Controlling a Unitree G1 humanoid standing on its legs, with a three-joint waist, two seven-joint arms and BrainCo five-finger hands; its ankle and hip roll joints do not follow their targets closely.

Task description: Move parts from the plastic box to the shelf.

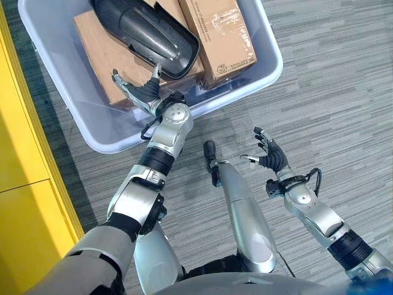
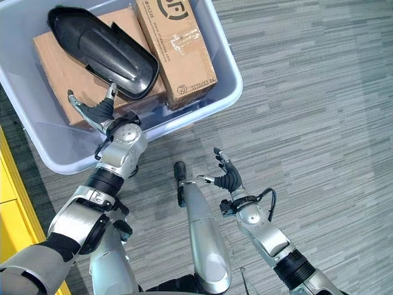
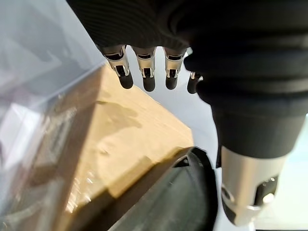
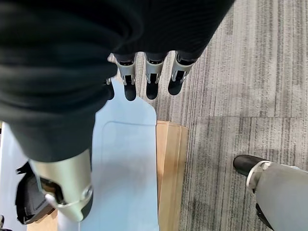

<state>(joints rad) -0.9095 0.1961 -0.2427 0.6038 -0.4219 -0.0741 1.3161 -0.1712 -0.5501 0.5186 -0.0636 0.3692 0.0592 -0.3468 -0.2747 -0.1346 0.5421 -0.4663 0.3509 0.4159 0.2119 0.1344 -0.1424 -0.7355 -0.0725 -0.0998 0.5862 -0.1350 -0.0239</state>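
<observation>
While both hands are empty, I'd judge the transfer as not yet started for what's visible: every part I can see sits in the plastic box (image 1: 252, 77).

Box sits on grey carpet (image 1: 331, 92) beside a yellow panel (image 1: 24, 184). Contents:
- black moulded plastic housing (image 1: 147, 34), long, hollow side up, lying across the boxes
- wide flat cardboard box (image 1: 101, 58) under it
- narrower cardboard box (image 1: 218, 37) alongside, against the right wall

Left hand (image 1: 142, 93) is over the near rim, inside the box, fingers spread, thumb apart, just beside the housing's near end. No contact that I can make out, nothing clamped.

Right hand (image 1: 270, 155) hangs over the carpet, well apart from the box, fingers loosely apart, holding nothing.

Left to do: grasp, lift and place each part. Likely first pick is the housing.
</observation>
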